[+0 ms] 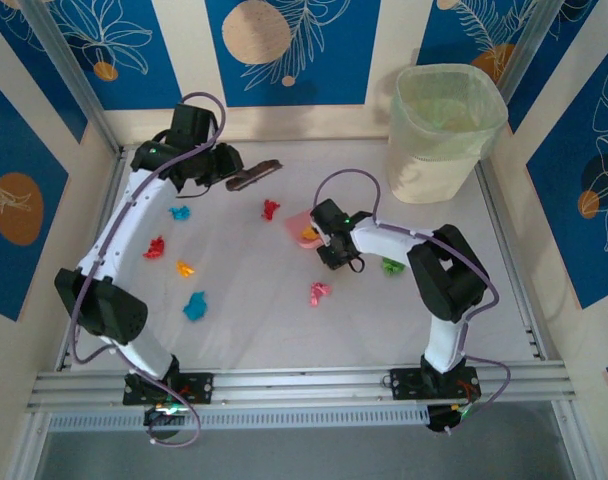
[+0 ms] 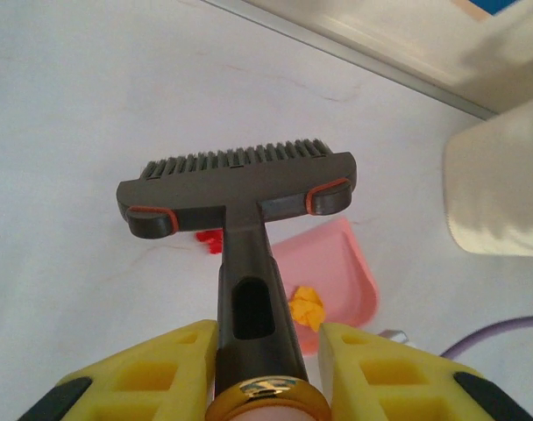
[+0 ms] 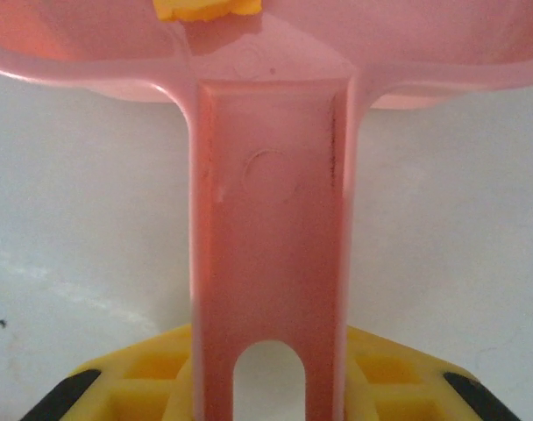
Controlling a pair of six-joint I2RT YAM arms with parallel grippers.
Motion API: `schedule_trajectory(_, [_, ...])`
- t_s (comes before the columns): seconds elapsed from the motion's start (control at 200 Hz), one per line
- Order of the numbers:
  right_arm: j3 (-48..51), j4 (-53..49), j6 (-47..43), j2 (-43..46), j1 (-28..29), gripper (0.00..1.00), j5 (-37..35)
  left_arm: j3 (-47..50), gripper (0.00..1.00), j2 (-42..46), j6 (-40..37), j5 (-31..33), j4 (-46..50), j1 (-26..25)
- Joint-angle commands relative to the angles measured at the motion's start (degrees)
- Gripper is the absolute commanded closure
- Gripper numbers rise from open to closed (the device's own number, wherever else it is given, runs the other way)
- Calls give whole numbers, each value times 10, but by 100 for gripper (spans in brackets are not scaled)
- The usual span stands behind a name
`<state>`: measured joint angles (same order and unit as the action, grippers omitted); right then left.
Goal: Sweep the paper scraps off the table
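On my right wrist feed the dustpan (image 3: 271,219) runs off the top edge, which cuts the orange scrap (image 3: 205,9). On the left wrist feed the brush (image 2: 240,189) hides most of a red scrap (image 2: 210,240), and the bin (image 2: 499,189) is cropped at the right.

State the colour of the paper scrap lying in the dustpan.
Orange-yellow scrap, clearest in the left wrist view, inside the pink dustpan.

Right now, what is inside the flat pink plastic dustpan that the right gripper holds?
One crumpled orange paper scrap lies in the pink dustpan. The handle of the dark grey brush covers the pan's left part in the left wrist view, so anything there cannot be seen.
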<state>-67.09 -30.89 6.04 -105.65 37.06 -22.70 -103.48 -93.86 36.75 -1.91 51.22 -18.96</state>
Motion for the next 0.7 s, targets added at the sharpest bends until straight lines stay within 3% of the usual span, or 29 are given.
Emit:
schedule_trajectory(0.0, [-7, -18, -20, -11, 21, 100, 3, -9, 100, 6, -22, 46, 48, 2])
schedule_trajectory(0.41, [-28, -32, -24, -38, 46, 100, 12, -130, 100, -119, -18, 73, 162, -4])
schedule_trajectory(0.695, [-37, -49, -22, -47, 55, 100, 13, -167, 100, -152, -12, 75, 117, -5])
